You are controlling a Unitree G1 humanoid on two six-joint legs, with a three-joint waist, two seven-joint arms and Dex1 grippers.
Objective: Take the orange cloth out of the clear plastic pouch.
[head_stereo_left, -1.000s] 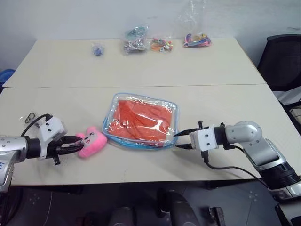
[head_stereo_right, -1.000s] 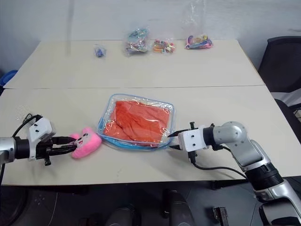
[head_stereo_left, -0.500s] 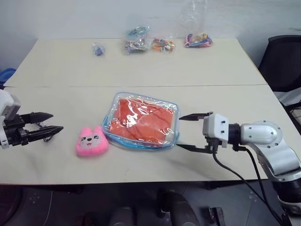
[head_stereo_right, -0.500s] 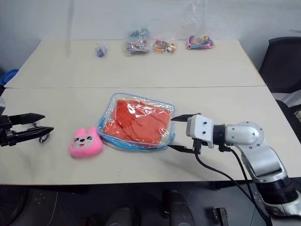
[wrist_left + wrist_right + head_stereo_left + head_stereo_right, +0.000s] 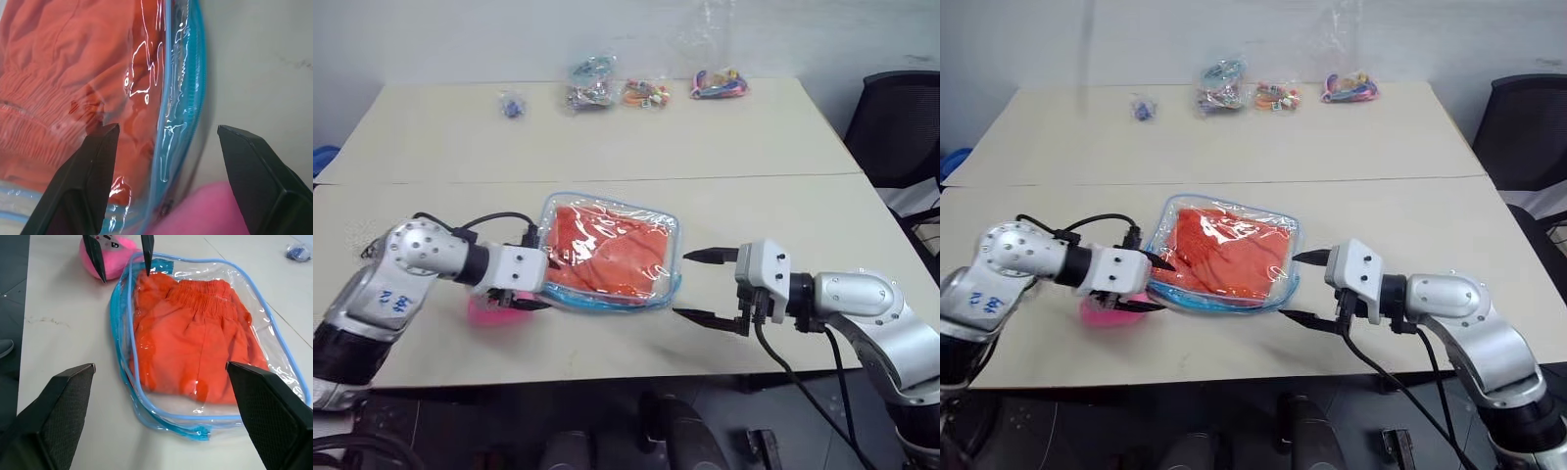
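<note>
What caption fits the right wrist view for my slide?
Open right gripper facing the pouch with the orange cloth inside; open left gripper at its far edge.

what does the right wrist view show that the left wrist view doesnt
Right wrist view: the whole pouch with its blue trim, the full orange cloth, the left gripper from the front, open at the pouch's edge, and a bag of small items far off.

Left wrist view: a close look at one blue edge of the pouch between its own fingers, one finger over the pouch, the other over the table.

Both: cloth inside the pouch, and the pink toy beside it.
</note>
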